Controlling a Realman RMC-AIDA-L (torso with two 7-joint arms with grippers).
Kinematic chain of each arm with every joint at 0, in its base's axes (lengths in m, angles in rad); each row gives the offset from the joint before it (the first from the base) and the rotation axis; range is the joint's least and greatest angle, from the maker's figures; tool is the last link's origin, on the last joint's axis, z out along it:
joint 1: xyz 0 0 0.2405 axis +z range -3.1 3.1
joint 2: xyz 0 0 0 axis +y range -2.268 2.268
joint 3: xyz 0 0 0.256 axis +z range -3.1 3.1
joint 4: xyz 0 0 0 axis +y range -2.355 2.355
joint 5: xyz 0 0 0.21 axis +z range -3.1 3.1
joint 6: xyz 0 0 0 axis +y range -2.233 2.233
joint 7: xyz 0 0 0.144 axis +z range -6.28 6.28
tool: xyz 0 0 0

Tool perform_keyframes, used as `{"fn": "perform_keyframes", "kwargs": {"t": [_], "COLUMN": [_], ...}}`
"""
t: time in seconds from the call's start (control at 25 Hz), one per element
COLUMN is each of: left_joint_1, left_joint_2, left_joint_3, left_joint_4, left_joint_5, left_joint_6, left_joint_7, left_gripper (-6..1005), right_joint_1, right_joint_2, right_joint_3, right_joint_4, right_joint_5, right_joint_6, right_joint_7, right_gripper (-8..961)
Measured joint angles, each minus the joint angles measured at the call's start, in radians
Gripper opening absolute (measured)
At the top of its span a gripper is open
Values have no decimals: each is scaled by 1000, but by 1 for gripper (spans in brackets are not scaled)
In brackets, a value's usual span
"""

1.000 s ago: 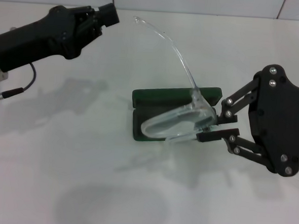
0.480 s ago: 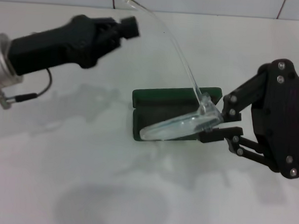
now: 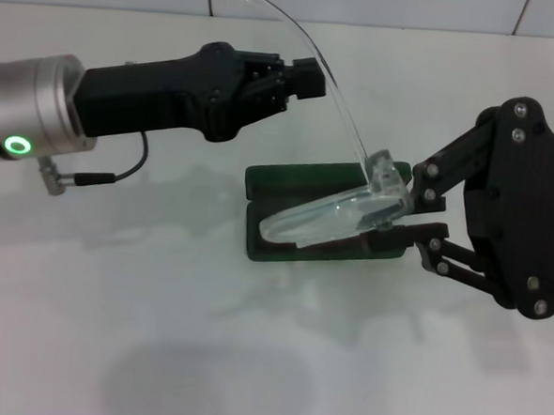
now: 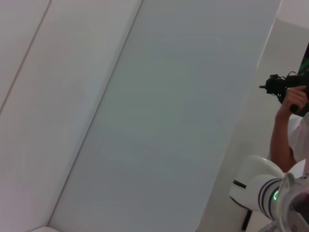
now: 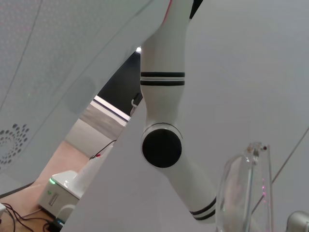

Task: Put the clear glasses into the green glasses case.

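White table [image 3: 108, 348] holds the green case [image 3: 288, 182], lying open with its lid flat behind the tray. Right gripper [image 3: 410, 216] comes in from the case's right end, jaws closed narrow on the hinge corner of the glasses [image 3: 328, 220], front frame tilted high over the tray, well above the lining, not touching it. One clear arm of the glasses sticks up and back, unfolded. Left gripper [image 3: 304, 77] sits right beside that raised arm, near its upper part; finger state: nearly shut. Judgement: glasses are light, thin plastic, springy arm, slick and scratch-prone lenses, so grip at the hinge corner or frame edge, not the lens. The raised arm likely needs gentle folding before the case can shut.
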State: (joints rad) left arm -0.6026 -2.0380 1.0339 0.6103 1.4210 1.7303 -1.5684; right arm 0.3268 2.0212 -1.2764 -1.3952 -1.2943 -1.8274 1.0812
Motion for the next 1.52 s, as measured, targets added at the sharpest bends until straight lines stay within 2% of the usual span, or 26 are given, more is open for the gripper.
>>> {"fn": "perform_keyframes", "kwargs": {"t": [0.4, 0.72, 1.52], "left_joint_1": [-21, -27, -33], "left_joint_2": [-5, -21, -24], "left_joint_3": [0, -1, -2], "left_joint_4": [-10, -1, 2], "left_joint_5": [-4, -14, -67], "left_joint_6": [28, 75, 154], "left_joint_7": [-10, -31, -33], "left_gripper": [56, 56, 57], "right_joint_1": [21, 25, 25], "right_joint_2": [-2, -2, -2], "right_joint_3": [2, 13, 29], "right_joint_4": [50, 83, 149], "right_joint_5": [3, 3, 27], "right_joint_6": [1, 4, 4], "right_joint_7": [-3, -14, -26], "right_gripper": [56, 56, 57]}}
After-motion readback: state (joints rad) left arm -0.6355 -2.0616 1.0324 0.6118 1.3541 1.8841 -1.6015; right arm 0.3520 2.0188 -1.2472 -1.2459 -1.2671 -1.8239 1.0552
